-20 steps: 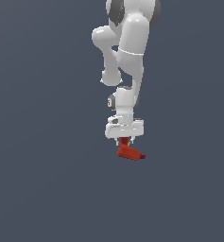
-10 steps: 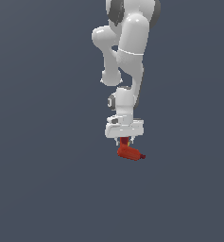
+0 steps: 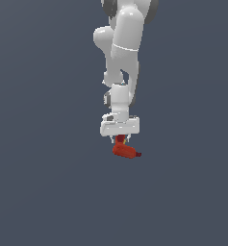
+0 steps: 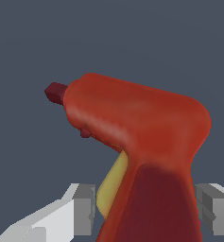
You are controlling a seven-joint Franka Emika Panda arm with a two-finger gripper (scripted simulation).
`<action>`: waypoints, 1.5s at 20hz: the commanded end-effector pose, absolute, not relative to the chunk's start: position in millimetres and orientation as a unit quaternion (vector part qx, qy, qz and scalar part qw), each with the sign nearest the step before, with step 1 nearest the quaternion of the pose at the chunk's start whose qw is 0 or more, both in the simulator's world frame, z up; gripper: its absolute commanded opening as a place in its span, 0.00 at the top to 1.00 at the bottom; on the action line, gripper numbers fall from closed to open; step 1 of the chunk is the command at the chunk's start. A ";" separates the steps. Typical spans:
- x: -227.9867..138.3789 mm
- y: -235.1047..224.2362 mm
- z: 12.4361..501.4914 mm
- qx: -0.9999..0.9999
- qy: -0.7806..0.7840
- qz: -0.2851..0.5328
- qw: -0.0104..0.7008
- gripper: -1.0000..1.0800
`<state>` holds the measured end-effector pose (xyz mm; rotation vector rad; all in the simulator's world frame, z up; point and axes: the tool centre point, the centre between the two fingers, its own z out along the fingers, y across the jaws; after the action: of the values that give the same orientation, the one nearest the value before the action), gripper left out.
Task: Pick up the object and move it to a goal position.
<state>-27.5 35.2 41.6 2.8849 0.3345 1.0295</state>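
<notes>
Featureless slate-grey ground is filling every part of both views, with no edge, marker or goal spot showing anywhere. Against it the white, glossy, jointed Panda arm (image 3: 122,57) is reaching straight down, and its white two-fingered gripper (image 3: 120,140) is closing around the upright handle of the small red L-shaped drill-like object (image 3: 124,150), which is hanging directly beneath the gripper's pale crossbar. The barrel of that object is jutting out below the gripper toward the exterior view's right, ending in a dark nose tip. In the wrist view the grey finger pads (image 4: 85,208) are sitting on either side of the handle, with a yellow patch (image 4: 112,189) showing on the handle just beside one pad; whether both pads are truly pressing on the surface is hard to tell there, though the hold looks like a firm pinch. The object is looking rigid and smooth, like hard moulded plastic, so it is probably light but somewhat slippery. Its barrel is overhanging the grip to one side, so it may be tending to swivel. Holding the handle close under the barrel seems the soundest place.
</notes>
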 end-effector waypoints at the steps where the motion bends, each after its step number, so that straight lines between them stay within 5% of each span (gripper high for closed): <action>1: -32.4 19.4 51.9 0.935 0.108 0.336 0.030 1.00; 16: -73.3 -86.8 106.7 0.935 0.108 0.336 0.031 1.00; 30: -82.2 -116.9 122.2 0.935 0.108 0.336 0.031 1.00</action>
<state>-83.4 -116.3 119.9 2.8834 0.3316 1.0297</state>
